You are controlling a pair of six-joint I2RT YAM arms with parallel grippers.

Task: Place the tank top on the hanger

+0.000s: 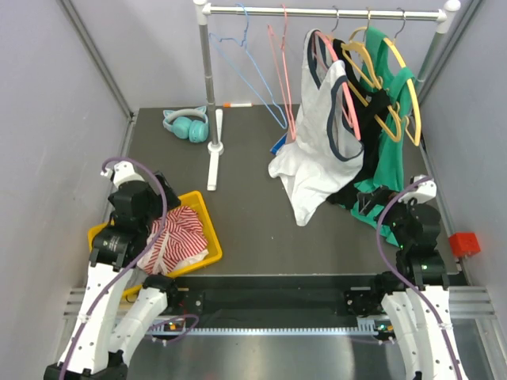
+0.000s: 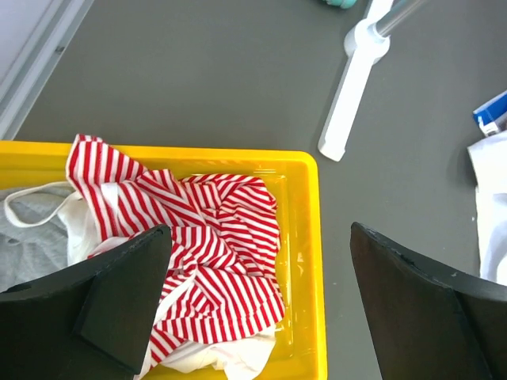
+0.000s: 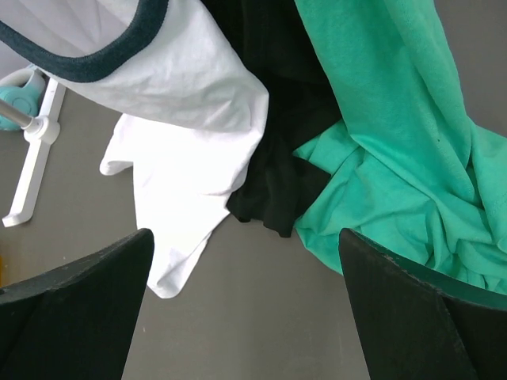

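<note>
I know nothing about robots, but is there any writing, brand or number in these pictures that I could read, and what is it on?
No text can be read in any view.
Blue object beside the white top: it has a pale band that may be a label, too blurred to read.
Tank top, yellow bin, headphones, red box: no writing shows.

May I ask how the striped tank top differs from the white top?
The striped tank top has red stripes; the white top is plain with dark trim. The striped tank top lies crumpled in the yellow bin; the white top hangs from the rail. Both are soft garments.
</note>
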